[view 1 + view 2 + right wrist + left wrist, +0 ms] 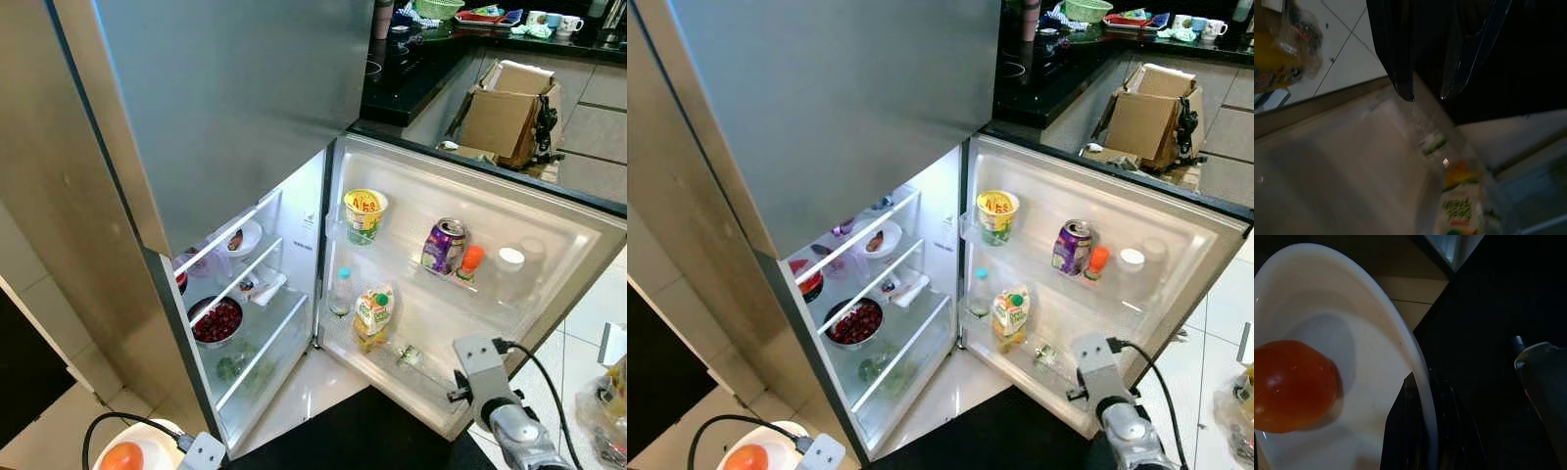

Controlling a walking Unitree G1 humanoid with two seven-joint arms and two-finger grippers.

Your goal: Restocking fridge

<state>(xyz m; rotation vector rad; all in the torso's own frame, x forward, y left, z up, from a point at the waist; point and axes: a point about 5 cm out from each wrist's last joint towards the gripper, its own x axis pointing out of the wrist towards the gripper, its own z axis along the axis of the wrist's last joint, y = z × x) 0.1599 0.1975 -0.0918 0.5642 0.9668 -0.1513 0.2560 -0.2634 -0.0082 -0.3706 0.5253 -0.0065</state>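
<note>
Gripping white bowl (1371, 357) by its rim, left gripper (1422, 396) clenched; one tomato (1290, 384) inside. Right gripper (1425, 95) parted slightly, empty, just above the fridge door's (578, 245) lower bin, juice carton (373, 313) below it.

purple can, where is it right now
The purple can stands on the upper shelf of the open fridge door, between the yellow cup on its left and the orange-capped bottle on its right.

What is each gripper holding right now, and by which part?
The left gripper pinches the rim of a white plate carrying a tomato. The right gripper holds nothing, hovering by the fridge door's lower shelf.
</note>
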